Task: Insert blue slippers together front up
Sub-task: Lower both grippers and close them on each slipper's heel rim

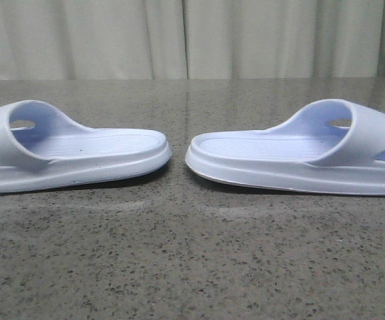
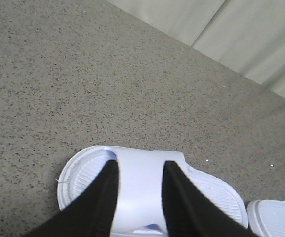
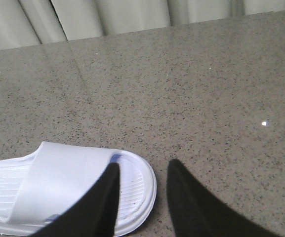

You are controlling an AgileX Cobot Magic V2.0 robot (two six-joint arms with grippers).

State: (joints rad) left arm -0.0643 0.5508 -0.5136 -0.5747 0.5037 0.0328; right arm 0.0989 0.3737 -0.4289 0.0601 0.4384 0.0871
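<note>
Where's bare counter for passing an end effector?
Open stone in front of both slippers and behind them up to the curtain. Tight: the narrow gap between the left slipper and right slipper, heels nearly touching.

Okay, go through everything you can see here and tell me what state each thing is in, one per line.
Left slipper: flat on its sole, strap up, heel toward the other slipper.
Right slipper: flat on its sole, strap up, not touching the left one.
Left gripper: open, fingers clear of the left slipper's strap.
Right gripper: open, holding nothing.
</note>
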